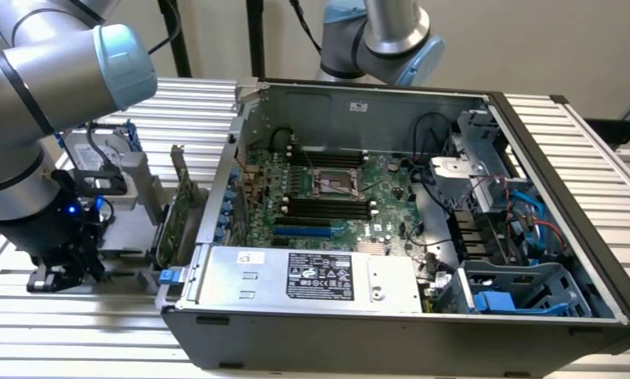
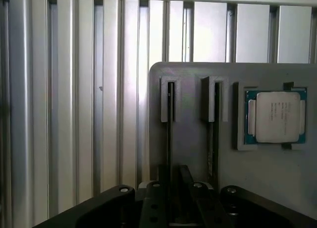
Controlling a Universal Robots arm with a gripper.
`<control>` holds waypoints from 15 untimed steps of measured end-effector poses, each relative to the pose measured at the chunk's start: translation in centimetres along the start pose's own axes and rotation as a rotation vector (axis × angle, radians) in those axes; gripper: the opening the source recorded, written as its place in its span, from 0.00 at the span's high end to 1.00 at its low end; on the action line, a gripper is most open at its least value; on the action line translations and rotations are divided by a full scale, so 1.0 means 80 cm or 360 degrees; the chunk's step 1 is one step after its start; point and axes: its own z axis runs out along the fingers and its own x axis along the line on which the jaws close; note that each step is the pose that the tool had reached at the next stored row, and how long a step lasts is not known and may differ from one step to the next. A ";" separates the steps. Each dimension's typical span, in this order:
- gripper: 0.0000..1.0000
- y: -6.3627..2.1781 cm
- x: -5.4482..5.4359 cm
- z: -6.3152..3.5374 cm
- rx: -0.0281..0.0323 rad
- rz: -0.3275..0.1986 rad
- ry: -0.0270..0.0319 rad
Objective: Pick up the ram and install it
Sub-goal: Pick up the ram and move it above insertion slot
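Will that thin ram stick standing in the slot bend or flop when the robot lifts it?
Probably stiff, not floppy: the ram stands straight on edge in a slot of the gray holder. Likely light, since it looks very thin. Without the slot it would probably tip over on such a narrow edge.

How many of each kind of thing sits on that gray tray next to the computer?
On the gray tray:
Ram sticks, seen edge-on: 2
Slotted posts holding them: 2
Square processor chip: 1
Total: more than 5, as a green circuit card and a drive stand there too
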 end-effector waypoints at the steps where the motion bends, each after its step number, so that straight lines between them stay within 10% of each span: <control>1: 0.76 0.000 0.000 0.000 -0.00001 -0.0004 0.00000; 15: 0.86 0.000 0.000 0.000 -0.00004 -0.0009 0.00014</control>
